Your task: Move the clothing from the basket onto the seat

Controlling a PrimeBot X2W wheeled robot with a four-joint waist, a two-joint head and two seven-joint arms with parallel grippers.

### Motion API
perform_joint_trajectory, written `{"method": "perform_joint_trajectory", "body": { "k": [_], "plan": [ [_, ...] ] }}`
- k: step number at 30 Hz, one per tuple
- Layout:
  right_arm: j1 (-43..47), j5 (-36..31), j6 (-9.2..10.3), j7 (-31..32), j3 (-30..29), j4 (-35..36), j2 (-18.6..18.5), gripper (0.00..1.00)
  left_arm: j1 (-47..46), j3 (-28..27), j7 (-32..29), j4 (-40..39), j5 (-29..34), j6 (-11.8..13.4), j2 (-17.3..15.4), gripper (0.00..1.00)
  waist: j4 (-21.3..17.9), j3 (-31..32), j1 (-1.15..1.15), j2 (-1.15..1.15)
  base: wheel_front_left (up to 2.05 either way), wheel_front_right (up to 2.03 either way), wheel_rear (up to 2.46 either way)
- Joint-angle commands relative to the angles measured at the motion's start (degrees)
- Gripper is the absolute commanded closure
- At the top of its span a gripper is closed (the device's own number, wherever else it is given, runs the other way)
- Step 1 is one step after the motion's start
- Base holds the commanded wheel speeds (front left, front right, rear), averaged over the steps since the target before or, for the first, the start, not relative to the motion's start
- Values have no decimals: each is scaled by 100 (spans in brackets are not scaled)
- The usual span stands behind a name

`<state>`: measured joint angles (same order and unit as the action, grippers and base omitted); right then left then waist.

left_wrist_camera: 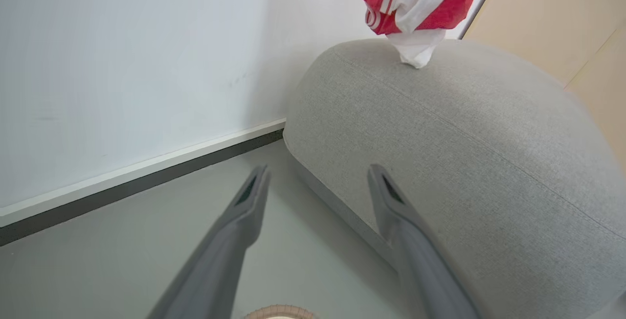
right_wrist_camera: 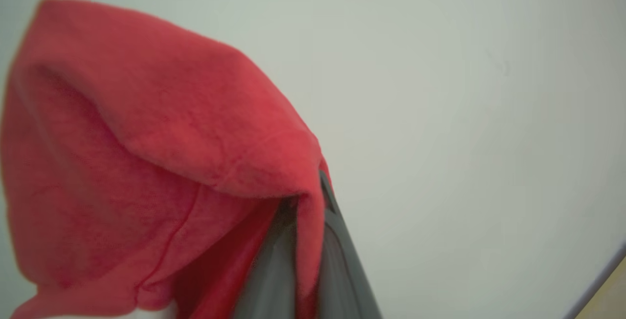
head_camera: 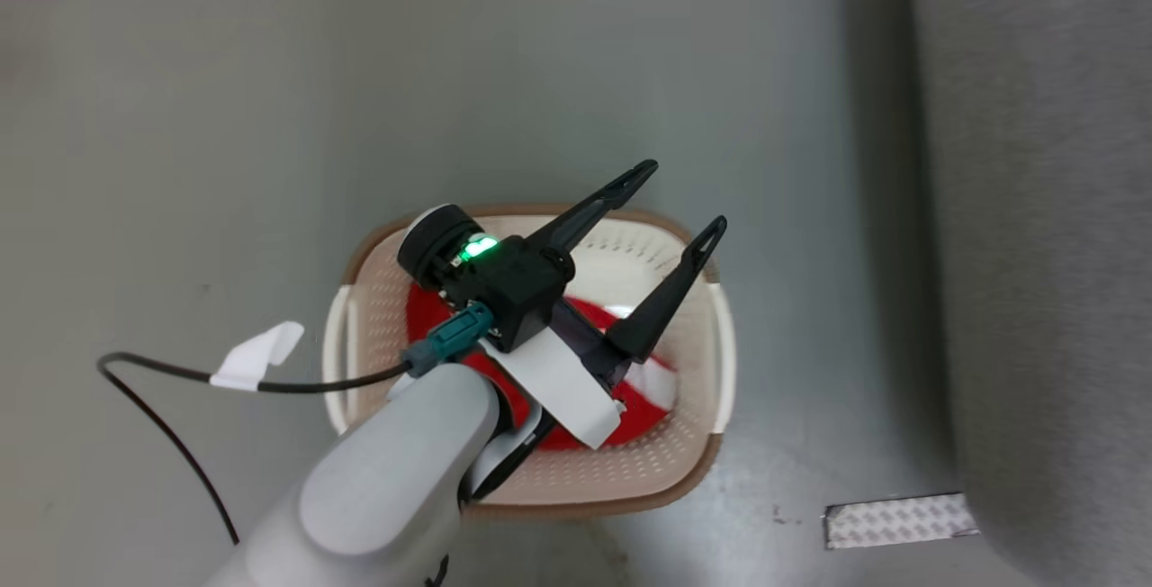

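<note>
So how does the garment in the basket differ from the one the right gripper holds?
The soft red garment in the oval cream plastic basket lies crumpled; the red striped garment at the right gripper hangs bunched. The basket one is free, under the open left gripper; the hanging one is pinched between shut fingers. Both are red with white.

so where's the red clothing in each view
head view: a red-and-white piece of clothing lies in the basket, under the open left gripper
left wrist view: clothing hangs at the top, over the seat
right wrist view: red clothing at left, pinched in the fingers of the right gripper
shared landmark: the seat, along the head view's right edge
</note>
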<state>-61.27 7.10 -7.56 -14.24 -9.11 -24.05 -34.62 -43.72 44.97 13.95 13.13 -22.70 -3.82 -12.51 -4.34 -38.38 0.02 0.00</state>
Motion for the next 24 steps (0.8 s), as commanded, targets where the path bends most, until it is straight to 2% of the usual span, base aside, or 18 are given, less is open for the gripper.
{"method": "perform_joint_trajectory", "body": {
  "k": [1,5,9,14,16,19,20,21,22,24],
  "plan": [
    [-284,29,14,41,-113,-243,-237,100,-71,-30,41,4,24,-1,-11,0,286,-281,-2,0,0,0,0],
    [-730,-151,14,149,-459,-907,-578,100,-24,-58,78,57,52,-5,-23,0,365,-340,-2,0,0,0,0],
    [-864,-381,14,282,-1077,-1665,-629,100,63,-66,107,80,10,-6,67,0,453,-344,-2,0,0,0,0],
    [-430,-895,14,287,-1900,-2657,-246,100,232,11,127,154,34,-24,141,0,494,-258,-2,0,0,0,0],
    [-361,-1040,14,280,-2078,-2802,-159,100,259,15,121,167,32,-27,148,0,493,-234,-2,0,0,0,0],
    [-94,-1492,14,271,-2562,-3072,233,100,400,1,121,189,-92,-48,210,0,478,-99,-2,0,0,0,0],
    [-46,-1629,14,243,-2707,-3061,377,93,425,15,118,197,-86,-57,198,0,467,-54,-2,0,0,0,0],
    [7,-1809,14,230,-2830,-3004,503,56,448,27,119,213,-79,-68,185,0,453,-9,-2,0,0,0,0],
    [51,-1962,14,220,-2947,-2956,657,3,474,36,119,225,-82,-64,176,0,435,41,-2,0,0,0,0],
    [57,-2255,14,294,-3138,-2826,962,0,502,20,120,231,-88,-71,148,0,397,146,-2,0,0,0,0]
  ]
}}
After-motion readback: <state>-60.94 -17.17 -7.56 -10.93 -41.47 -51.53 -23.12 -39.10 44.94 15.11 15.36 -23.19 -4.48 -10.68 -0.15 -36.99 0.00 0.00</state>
